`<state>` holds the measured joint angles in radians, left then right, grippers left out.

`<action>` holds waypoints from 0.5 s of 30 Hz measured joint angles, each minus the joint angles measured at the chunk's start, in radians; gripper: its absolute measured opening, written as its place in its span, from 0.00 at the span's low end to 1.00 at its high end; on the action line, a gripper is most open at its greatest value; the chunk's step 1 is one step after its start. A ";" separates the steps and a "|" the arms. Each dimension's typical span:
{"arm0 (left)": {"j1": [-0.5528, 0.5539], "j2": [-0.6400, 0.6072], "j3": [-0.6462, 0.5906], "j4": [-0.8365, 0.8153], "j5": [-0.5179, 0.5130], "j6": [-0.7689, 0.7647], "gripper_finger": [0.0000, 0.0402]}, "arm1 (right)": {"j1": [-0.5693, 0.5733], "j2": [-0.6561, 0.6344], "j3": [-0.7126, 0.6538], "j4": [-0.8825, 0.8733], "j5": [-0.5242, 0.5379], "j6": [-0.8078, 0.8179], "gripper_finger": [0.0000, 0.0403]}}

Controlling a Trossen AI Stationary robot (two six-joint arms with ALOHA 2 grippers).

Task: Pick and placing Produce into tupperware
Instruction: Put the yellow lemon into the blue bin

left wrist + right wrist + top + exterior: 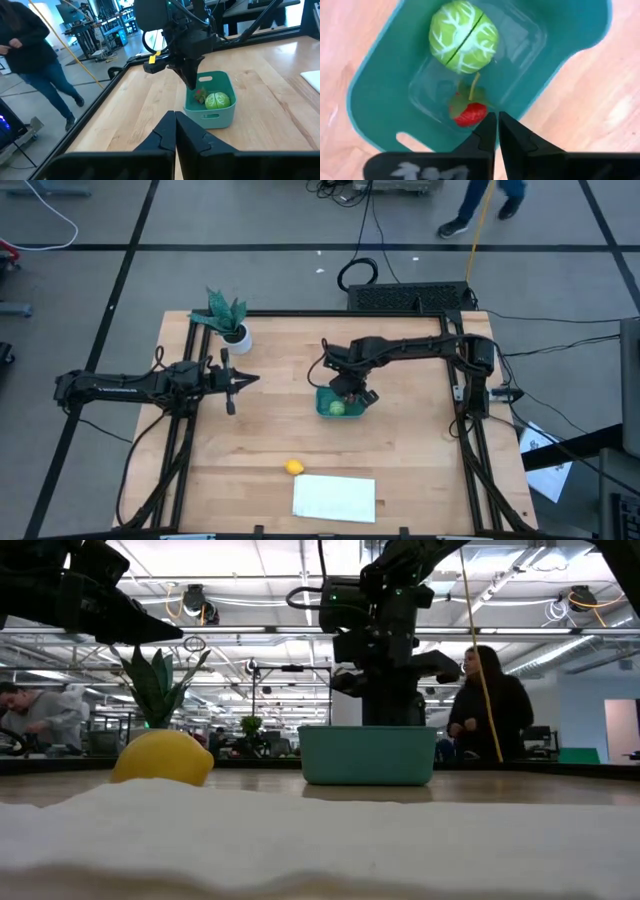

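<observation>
The teal tub (322,402) stands near the table's middle and also shows in the low view (367,755). A round green toy (463,36) and a small red toy with a green stalk (468,112) lie on its bottom. The yellow lemon-like toy (293,468) lies on the table near the front, by the white sheet. My right gripper (496,122) is shut, points down and hangs over the tub, its tips just beside the red toy. My left gripper (235,382) is shut and empty, above the table's left part. My right gripper's shut fingertips (489,125) stand right beside the red toy's side (479,114), coming from above and pointing down into the tub. I cannot tell whether they touch it. The red toy lies on the tub's bottom.
A flat white sheet (335,498) lies at the near edge. A green plant in a white pot (228,318) stands at the far left. Bare wood lies between the tub and the lemon. People show in the room beyond the table (490,700).
</observation>
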<state>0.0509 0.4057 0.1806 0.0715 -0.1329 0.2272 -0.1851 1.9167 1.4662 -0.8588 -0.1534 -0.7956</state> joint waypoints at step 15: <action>0.000 0.000 0.000 0.000 0.000 0.000 0.05 | 0.008 -0.171 0.000 0.019 -0.070 0.133 0.00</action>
<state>0.0509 0.4055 0.1806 0.0715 -0.1329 0.2276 -0.1775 1.7462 1.4662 -0.8398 -0.2230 -0.6628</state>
